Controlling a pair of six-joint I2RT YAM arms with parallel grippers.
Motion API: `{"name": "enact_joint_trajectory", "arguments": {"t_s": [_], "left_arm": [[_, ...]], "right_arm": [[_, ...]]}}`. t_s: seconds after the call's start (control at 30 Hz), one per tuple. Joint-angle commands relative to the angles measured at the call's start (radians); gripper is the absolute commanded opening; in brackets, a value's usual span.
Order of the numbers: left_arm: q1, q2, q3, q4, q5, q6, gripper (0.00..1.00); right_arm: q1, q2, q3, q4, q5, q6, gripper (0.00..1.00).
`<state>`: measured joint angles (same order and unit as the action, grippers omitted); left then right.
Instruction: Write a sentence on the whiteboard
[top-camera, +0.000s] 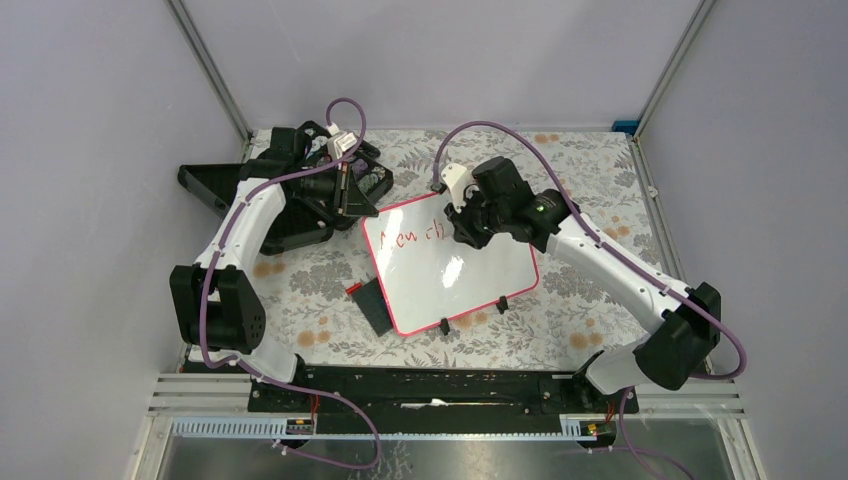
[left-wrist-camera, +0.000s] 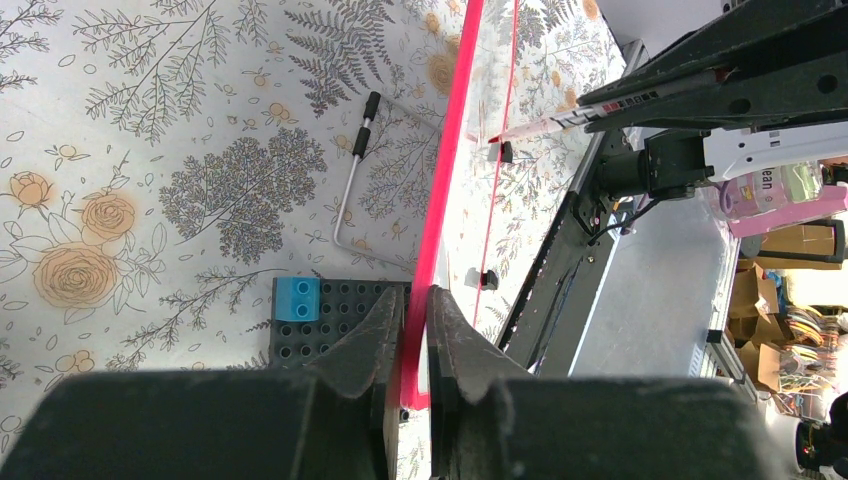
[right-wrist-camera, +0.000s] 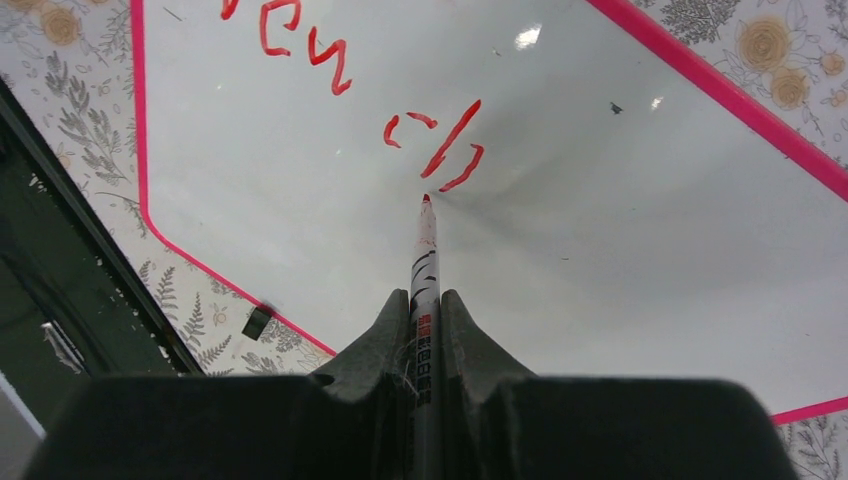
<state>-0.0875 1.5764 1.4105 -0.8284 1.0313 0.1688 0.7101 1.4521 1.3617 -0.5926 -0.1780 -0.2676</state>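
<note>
The whiteboard (top-camera: 470, 280) lies on the floral table, with a pink-red frame and two black clip feet at its near edge. Red words "New ch" (top-camera: 415, 236) run along its top. My left gripper (top-camera: 358, 212) is shut on the board's frame at the top left corner; the left wrist view shows the pads (left-wrist-camera: 380, 330) pinching the pink edge (left-wrist-camera: 445, 190). My right gripper (right-wrist-camera: 425, 310) is shut on a red marker (right-wrist-camera: 424, 265). The marker tip sits at the board (right-wrist-camera: 600, 250) just below the "ch" (right-wrist-camera: 440, 150).
A small dark grey plate (top-camera: 368, 303) with a blue block (left-wrist-camera: 296, 298) lies against the board's left edge. A bent metal rod (left-wrist-camera: 350, 185) lies on the cloth. Black open trays sit back left. A metal rail (top-camera: 450, 385) runs along the near edge.
</note>
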Motion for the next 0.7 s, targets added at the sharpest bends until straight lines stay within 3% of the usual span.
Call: {"name": "enact_joint_trajectory", "arguments": {"t_s": [0.0, 0.33, 0.67], "left_arm": [[-0.024, -0.010, -0.008, -0.002, -0.035, 0.014, 0.00], [-0.026, -0.012, -0.008, -0.002, -0.036, 0.015, 0.00], [-0.027, -0.009, -0.009, -0.002, -0.034, 0.017, 0.00]], "right_arm": [[-0.008, -0.058, 0.035, -0.019, -0.070, 0.017, 0.00], [-0.103, -0.057, 0.072, -0.032, -0.127, 0.013, 0.00], [-0.111, -0.033, 0.060, -0.011, -0.107, 0.011, 0.00]]}}
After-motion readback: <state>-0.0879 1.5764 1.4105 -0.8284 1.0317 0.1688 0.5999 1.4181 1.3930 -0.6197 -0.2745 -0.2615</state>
